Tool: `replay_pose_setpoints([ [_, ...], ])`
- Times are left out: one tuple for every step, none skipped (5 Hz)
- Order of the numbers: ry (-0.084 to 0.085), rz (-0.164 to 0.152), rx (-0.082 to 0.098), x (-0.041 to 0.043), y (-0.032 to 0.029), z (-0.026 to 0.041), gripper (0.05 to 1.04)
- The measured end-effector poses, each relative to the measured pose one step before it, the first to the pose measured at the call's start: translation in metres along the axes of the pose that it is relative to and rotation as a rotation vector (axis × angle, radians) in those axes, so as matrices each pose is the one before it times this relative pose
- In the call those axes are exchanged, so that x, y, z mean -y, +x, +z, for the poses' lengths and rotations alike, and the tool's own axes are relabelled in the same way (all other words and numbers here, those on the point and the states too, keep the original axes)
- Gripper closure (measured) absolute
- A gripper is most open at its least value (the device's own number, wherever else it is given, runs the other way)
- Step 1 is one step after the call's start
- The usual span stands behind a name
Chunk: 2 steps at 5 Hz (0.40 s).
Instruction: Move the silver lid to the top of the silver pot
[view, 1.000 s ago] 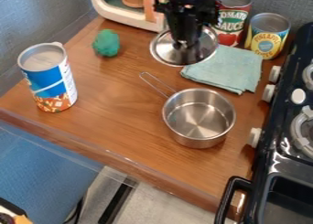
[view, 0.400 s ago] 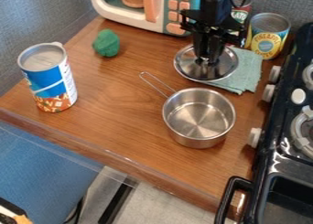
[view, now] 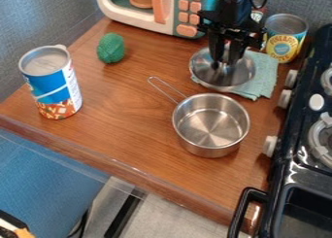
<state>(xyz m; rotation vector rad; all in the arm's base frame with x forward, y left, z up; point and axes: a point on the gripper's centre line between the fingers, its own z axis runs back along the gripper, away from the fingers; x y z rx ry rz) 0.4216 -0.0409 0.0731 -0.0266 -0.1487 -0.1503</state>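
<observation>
One open silver pot [view: 210, 125] stands near the silver lid [view: 204, 69].

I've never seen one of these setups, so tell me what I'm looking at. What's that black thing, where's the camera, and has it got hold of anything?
The black thing is a robot arm, coming in from the top edge. Its claw points down and is open above the silver lid's middle, over a pale green cloth. The camera is fixed and looks down at a slant.

On the wooden surface, nearer the camera, sits an uncovered silver pot. To its left in the picture are a blue-labelled can and a green object. A yellow-labelled can stands behind the cloth, a toy oven is at the back, and a black stove is at the picture's right.
</observation>
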Motion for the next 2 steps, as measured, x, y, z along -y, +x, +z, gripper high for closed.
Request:
replay_pose_setpoints([
  [-0.0030, 0.0080, -0.0213, 0.00050, -0.00212, 0.00342, 0.168],
  [0.0032, 0.0161, 0.0018, -0.00681, -0.00510, 0.02477, 0.072],
])
